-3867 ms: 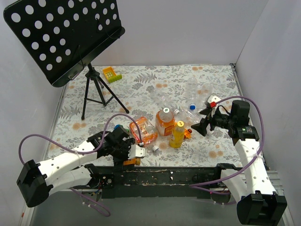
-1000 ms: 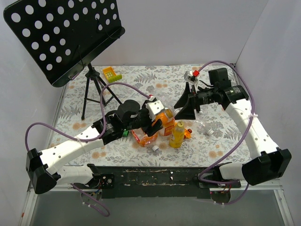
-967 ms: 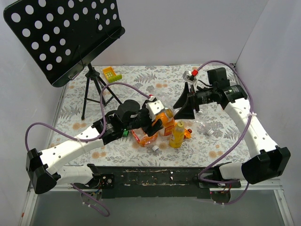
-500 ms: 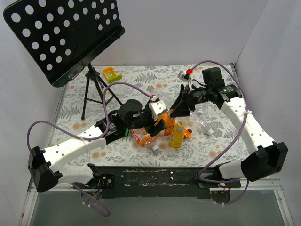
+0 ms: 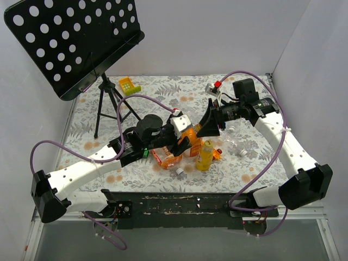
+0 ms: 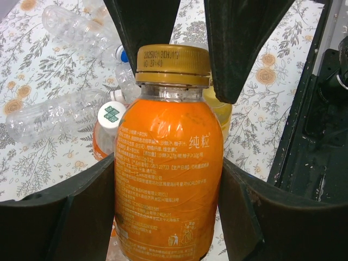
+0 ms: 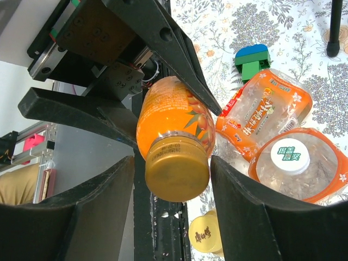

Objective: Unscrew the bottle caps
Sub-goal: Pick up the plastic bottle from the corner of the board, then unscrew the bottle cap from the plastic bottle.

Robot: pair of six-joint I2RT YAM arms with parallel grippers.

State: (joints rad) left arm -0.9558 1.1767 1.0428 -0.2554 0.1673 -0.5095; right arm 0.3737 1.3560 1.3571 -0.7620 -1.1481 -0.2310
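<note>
Half-open right claw (image 7: 171, 166) brackets left claw's (image 6: 167, 168) bottle (image 6: 169, 136) cap (image 6: 173, 64).

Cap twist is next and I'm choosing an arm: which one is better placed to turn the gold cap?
Right. The right tool straddles the gold cap, a finger on each side, seemingly not yet closed. The left tool is clamped on the orange bottle, so it should brace.

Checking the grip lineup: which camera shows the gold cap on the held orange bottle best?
The right wrist view: the gold cap faces the lens between the fingers of the right pincer. The left wrist view shows it side-on atop the orange bottle; overhead it can be made out only small.
</note>
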